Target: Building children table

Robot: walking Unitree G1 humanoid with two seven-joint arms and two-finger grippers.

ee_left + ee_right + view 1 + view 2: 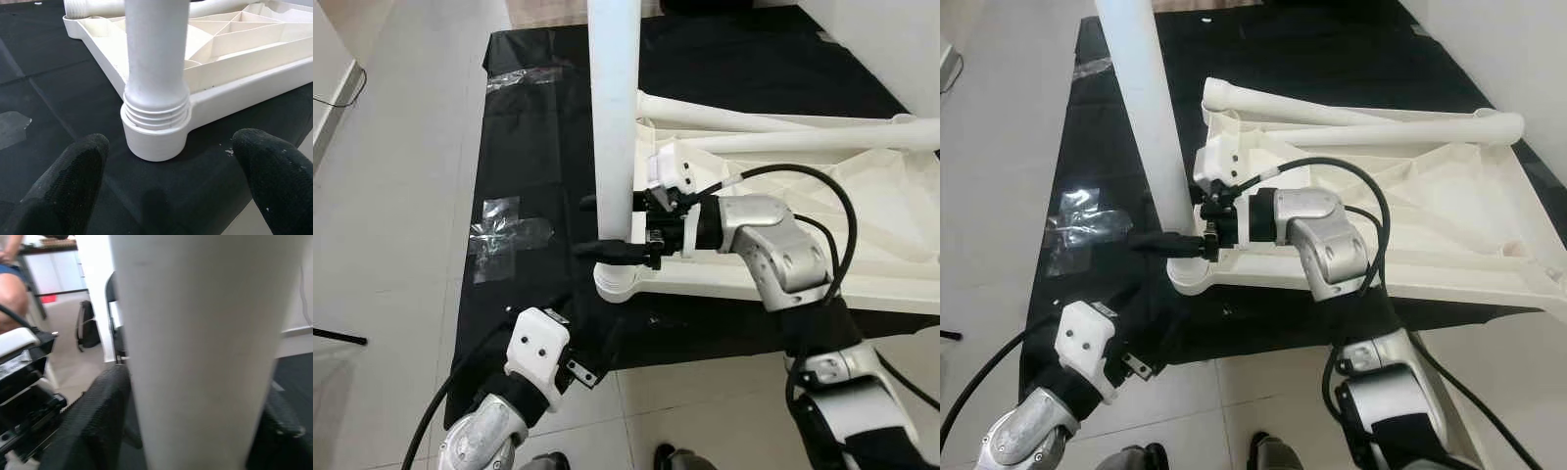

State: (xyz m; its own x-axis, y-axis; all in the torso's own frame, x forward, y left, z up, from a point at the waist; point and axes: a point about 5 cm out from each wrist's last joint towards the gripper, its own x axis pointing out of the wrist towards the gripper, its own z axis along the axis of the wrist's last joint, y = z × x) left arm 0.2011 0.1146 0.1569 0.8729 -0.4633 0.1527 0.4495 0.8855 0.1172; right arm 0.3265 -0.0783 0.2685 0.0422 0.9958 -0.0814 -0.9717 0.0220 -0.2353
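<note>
The white tabletop (862, 225) lies upside down on a black mat (538, 147). A leg (613, 108) stands in its corner socket (154, 139), clamped by the right gripper (607, 225). The left gripper (171, 161) waits open nearby. Probably the leg needs turning until its thread disappears.

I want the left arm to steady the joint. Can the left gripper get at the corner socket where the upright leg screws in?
Probably yes: the left gripper is open, facing the socket, with bare black mat between. The right gripper holds the leg higher up.
</note>
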